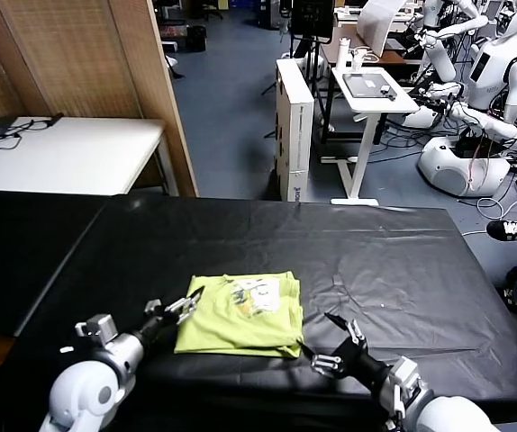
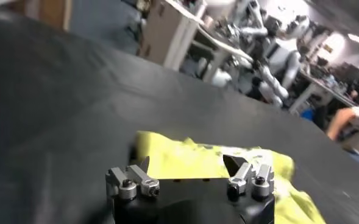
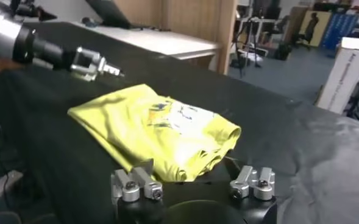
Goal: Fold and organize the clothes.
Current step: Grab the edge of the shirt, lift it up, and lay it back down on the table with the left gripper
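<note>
The clothes are one lime yellow-green T-shirt point(image 1: 240, 315), folded into a compact rectangle on the black table covering point(image 1: 403, 270), with a small white print facing up. My left gripper point(image 1: 185, 308) is open at the shirt's left edge, its fingertips higher than the cloth and nothing between them. My right gripper point(image 1: 323, 340) is open just off the shirt's near right corner and holds nothing. In the left wrist view the shirt point(image 2: 191, 159) lies right past the open gripper point(image 2: 186, 163). In the right wrist view the folded shirt point(image 3: 155, 128) lies ahead of the open gripper point(image 3: 188, 165), and the left gripper point(image 3: 103, 64) shows beyond it.
A white table point(image 1: 69, 153) stands behind at the left beside a wooden partition. Past the black table's far edge are a white upright box point(image 1: 294, 126), a small standing desk point(image 1: 371, 90) and other robots point(image 1: 475, 135). A person's shoe point(image 1: 511, 229) shows at the right.
</note>
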